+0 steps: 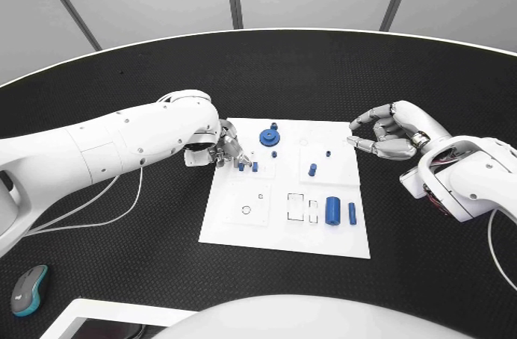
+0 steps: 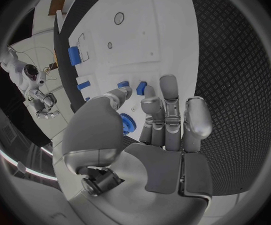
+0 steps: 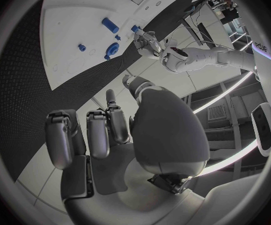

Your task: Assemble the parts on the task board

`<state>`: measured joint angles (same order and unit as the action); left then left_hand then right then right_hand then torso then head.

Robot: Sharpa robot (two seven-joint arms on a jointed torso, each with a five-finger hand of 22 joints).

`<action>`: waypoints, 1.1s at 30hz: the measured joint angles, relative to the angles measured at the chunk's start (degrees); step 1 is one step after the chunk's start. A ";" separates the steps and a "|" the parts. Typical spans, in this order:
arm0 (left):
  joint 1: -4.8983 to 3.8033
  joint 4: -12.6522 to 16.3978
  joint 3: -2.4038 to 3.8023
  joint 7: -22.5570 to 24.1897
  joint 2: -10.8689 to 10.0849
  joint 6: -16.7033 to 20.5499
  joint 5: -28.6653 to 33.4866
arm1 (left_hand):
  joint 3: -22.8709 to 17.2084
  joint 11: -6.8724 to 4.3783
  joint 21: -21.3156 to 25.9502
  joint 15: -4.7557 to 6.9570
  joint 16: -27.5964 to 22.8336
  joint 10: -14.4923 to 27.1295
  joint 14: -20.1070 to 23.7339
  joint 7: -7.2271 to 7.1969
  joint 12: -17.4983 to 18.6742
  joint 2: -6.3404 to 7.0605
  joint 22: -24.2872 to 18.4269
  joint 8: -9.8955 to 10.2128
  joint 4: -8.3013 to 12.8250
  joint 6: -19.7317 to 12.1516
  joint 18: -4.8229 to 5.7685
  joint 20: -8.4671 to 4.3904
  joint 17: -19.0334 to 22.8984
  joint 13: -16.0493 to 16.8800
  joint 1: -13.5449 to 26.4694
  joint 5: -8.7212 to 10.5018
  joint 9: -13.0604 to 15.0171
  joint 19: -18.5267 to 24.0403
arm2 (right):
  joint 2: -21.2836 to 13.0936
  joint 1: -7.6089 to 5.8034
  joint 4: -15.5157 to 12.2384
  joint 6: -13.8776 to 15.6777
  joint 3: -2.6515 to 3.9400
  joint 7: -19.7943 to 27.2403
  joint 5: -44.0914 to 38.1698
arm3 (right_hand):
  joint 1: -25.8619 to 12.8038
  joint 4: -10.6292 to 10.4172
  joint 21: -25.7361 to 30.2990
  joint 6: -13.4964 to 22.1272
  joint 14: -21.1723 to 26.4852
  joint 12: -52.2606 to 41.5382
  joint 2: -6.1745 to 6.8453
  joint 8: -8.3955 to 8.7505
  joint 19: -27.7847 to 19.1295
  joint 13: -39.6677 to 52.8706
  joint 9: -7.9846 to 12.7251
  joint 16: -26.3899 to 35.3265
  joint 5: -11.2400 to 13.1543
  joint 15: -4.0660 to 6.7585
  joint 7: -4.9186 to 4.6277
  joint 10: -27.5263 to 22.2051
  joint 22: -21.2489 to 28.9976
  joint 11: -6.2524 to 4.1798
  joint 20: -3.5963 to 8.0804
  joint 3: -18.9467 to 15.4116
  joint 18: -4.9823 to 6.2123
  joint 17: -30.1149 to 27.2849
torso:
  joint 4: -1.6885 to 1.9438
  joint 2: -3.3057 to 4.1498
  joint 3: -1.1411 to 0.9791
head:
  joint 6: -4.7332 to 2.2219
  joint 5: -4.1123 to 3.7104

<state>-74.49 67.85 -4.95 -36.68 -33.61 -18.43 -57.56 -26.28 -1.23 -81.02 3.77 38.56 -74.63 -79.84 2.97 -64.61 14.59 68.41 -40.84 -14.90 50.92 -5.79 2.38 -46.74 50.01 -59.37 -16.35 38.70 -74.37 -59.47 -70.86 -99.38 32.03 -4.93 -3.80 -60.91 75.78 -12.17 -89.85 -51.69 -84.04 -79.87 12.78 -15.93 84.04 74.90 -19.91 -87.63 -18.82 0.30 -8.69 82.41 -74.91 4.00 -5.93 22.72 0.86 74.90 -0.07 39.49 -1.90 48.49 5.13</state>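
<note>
The white task board (image 1: 282,227) lies in the middle of the black table. On it sit a blue gear (image 1: 268,137), a thick blue cylinder (image 1: 333,210), a thin blue pin (image 1: 353,213) and a few small blue pegs (image 1: 312,170). My left hand (image 1: 221,151) is at the board's left edge, its fingers (image 2: 168,92) stretched out and apart, with the tips beside two small blue pegs (image 2: 141,88); it holds nothing. The gear (image 2: 128,123) shows behind its thumb. My right hand (image 1: 390,132) hovers at the board's far right corner, fingers (image 3: 98,132) curled in, with nothing in them.
Cut-out slots (image 1: 302,207) and a round hole (image 1: 246,210) mark the board's near half. A grey and teal mouse (image 1: 29,287) and a white frame (image 1: 97,318) lie at the near left. A thin cable (image 1: 113,204) loops over the table left of the board.
</note>
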 measured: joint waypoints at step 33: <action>-0.08 4.49 0.06 26.72 -2.95 24.24 3.69 | -0.95 7.67 25.35 -5.87 3.39 25.71 8.18 7.55 26.26 -0.29 -33.20 8.36 2.65 -13.14 -4.02 5.21 -2.15 -27.64 -21.34 3.08 -8.40 23.41 | 0.48 0.01 1.13 -0.04 -0.01 0.32 0.00 | 0.00 -0.17 0.00 0.00 0.00 0.00 0.00 0.00 0.00 0.03 -0.01 0.21 0.00 0.00 0.00 0.00 0.00 0.00 0.00 -0.17 0.00 0.04 | -0.02 0.03 -0.01 | -2.54 -0.94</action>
<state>-74.57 72.34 -4.89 -9.96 -36.56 5.81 -53.87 -27.22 6.44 -55.67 -2.10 41.96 -48.92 -71.66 10.52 -38.35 14.30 35.21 -32.48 -12.25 37.77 -9.81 7.60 -48.90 22.37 -80.71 -13.26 30.30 -50.96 -59.00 -70.86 -98.25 31.99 -4.94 -3.48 -60.91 75.78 -12.34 -89.85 -51.69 -84.04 -79.87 12.78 -15.92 84.04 74.93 -19.92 -87.42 -18.82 0.30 -8.69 82.41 -74.90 4.00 -5.93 22.55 0.85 74.95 -0.08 39.52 -1.91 45.95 4.19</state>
